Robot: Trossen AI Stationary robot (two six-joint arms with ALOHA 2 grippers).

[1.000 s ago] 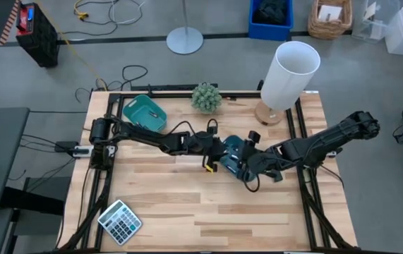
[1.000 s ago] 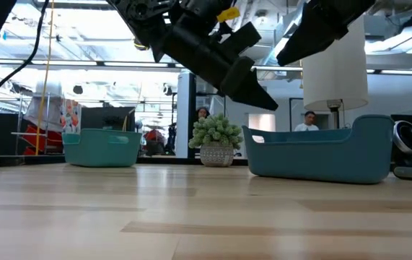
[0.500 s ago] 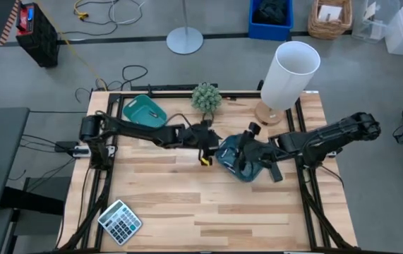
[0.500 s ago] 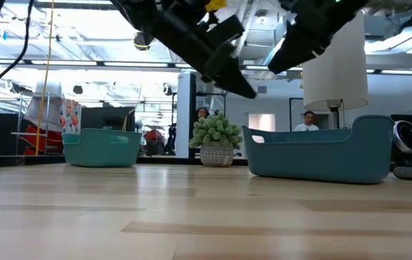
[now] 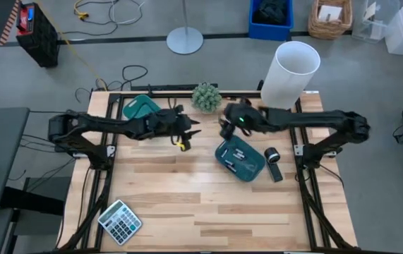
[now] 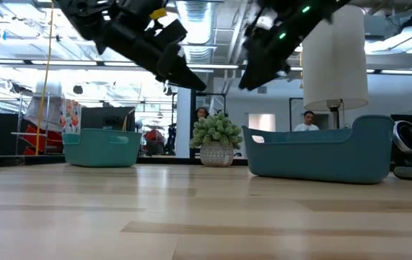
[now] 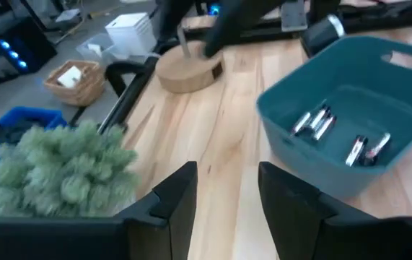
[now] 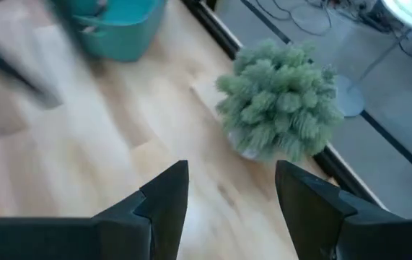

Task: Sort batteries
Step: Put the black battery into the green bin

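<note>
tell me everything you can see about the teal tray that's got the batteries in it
The teal tray is a small rectangular plastic bin with rounded corners, raised walls and a cut-out handle slot at one end. It sits flat on the wooden table, turned at an angle, right of centre and below the small plant. Several thin silvery batteries lie loose on its floor. Neither gripper touches it; a black-and-silver cylinder lies just beside it.
</note>
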